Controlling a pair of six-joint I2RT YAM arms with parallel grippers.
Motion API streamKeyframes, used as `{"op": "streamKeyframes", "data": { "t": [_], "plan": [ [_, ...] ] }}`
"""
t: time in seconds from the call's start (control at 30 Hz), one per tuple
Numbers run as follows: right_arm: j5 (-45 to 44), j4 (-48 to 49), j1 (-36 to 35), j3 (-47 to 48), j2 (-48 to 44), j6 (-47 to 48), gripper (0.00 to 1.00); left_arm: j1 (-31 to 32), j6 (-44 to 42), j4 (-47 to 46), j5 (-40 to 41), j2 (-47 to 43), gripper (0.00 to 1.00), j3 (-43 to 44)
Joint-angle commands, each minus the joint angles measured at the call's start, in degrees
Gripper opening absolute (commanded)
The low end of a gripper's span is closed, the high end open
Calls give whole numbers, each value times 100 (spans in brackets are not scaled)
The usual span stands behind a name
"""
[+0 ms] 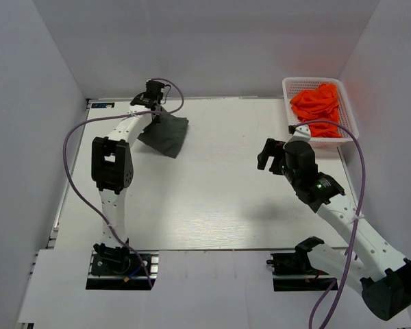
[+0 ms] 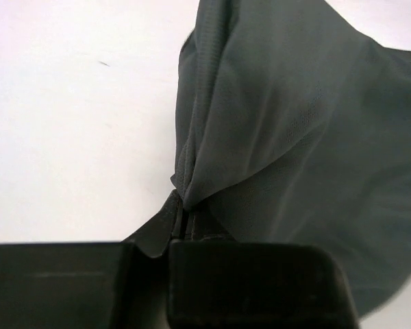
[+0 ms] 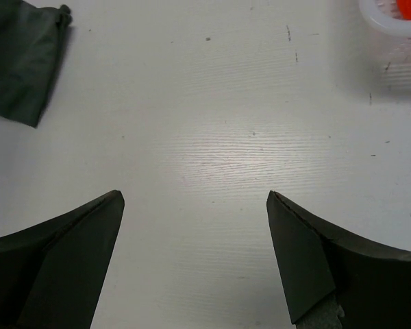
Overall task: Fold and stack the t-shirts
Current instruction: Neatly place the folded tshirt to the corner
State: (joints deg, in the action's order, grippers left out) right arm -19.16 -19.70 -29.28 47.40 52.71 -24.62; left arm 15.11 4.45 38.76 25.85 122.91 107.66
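Grey t-shirt in left hand; right hand agape

White table, grey t-shirt, white basket

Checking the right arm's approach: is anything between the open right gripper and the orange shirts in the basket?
Nothing visible lies on the table between the right gripper and the orange t-shirts. Only the basket's own wall stands before them; reaching in from above would likely clear it.
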Motion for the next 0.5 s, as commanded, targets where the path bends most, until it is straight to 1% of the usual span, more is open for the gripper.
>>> {"op": "streamKeyframes", "data": {
  "t": [0.0, 0.03, 0.07, 0.13, 0.17, 0.23, 0.37, 0.47],
  "plan": [
    [-413, 81, 19, 357, -103, 124, 91, -535, -401, 105, 360, 311, 0, 658],
    [-448, 81, 19, 419, -112, 159, 91, -640, -453, 175, 238, 425, 0, 834],
    [-501, 63, -8, 454, -112, 159, 91, -841, -454, 175, 237, 635, 0, 1132],
    [-545, 81, 19, 551, -103, 221, 91, -1018, -585, 105, 237, 839, 0, 1415],
    [-632, 116, 10, 586, -94, 247, 91, -1167, -646, 44, 306, 1040, 0, 1703],
    [-764, 168, 27, 586, -103, 343, 91, -1282, -813, -26, 307, 1191, 0, 2029],
    [-879, 449, 36, 578, -85, 484, 91, -1519, -1261, -562, 193, 1244, 0, 2031],
    [-914, 608, 27, 586, -24, 573, 91, -1739, -1262, -616, 193, 1445, 0, 2241]
  ]
}}
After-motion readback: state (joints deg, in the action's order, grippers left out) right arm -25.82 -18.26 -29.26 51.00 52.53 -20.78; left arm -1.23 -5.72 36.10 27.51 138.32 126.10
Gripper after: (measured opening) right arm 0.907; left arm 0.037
